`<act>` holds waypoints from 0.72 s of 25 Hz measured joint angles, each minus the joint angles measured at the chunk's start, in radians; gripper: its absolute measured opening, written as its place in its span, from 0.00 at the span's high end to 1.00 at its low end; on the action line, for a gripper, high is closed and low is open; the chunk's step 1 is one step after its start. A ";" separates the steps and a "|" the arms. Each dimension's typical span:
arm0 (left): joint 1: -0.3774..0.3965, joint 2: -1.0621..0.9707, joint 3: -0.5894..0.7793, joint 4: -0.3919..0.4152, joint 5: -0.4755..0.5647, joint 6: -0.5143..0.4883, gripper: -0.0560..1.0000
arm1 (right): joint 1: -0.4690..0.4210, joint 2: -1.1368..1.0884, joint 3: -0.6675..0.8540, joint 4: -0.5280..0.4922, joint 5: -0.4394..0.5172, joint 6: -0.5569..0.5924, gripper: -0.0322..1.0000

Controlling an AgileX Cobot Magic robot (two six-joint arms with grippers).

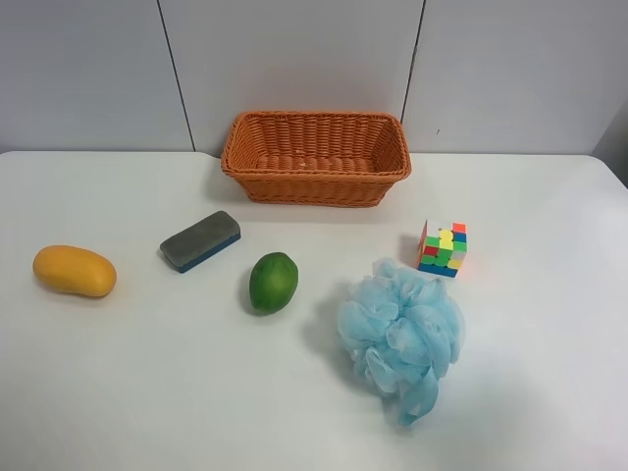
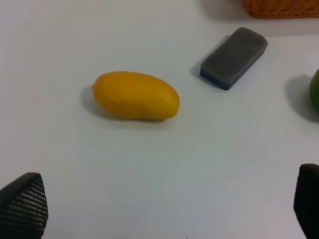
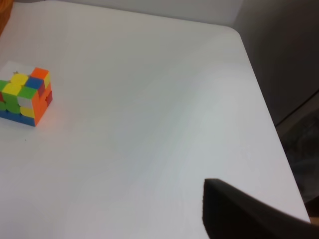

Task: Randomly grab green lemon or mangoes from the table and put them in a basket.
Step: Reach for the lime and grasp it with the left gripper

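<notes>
The green lemon [image 1: 273, 282] lies on the white table [image 1: 147, 392] near the middle; its edge shows in the left wrist view [image 2: 315, 94]. The yellow-orange mango [image 1: 75, 271] lies at the far left of the exterior high view and in the left wrist view [image 2: 135, 95]. The wicker basket [image 1: 316, 182] stands at the back, with nothing visible in it. No arm shows in the exterior high view. My left gripper [image 2: 164, 209] is open and empty, above the table, short of the mango. Of my right gripper only one dark finger [image 3: 244, 214] shows.
A grey-and-blue eraser [image 1: 200, 240] lies between the mango and the lemon. A colourful puzzle cube [image 1: 443, 248] and a light blue bath sponge [image 1: 402, 334] lie at the right of the exterior high view. The table's edge [image 3: 259, 94] shows in the right wrist view.
</notes>
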 joint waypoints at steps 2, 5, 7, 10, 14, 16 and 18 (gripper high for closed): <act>0.000 0.000 0.000 0.000 0.000 0.000 0.01 | 0.000 0.000 0.000 0.000 0.000 0.000 0.01; 0.000 0.000 0.000 0.000 0.000 0.000 0.01 | 0.000 0.000 0.000 0.000 0.000 0.000 0.01; 0.000 0.000 0.000 0.000 0.000 0.000 0.01 | 0.000 0.000 0.000 0.000 0.000 0.000 0.01; 0.000 0.000 0.000 0.000 0.000 0.000 0.01 | 0.000 0.000 0.000 0.000 0.000 0.000 0.01; 0.000 0.000 0.000 0.000 0.000 0.000 0.01 | 0.000 0.000 0.000 0.000 0.000 0.000 0.01; 0.000 0.000 0.000 0.000 0.000 0.000 0.01 | 0.000 0.000 0.000 0.000 0.000 0.000 0.01; 0.000 0.000 0.000 0.000 0.000 0.000 0.01 | 0.000 0.000 0.000 0.000 0.000 0.000 0.01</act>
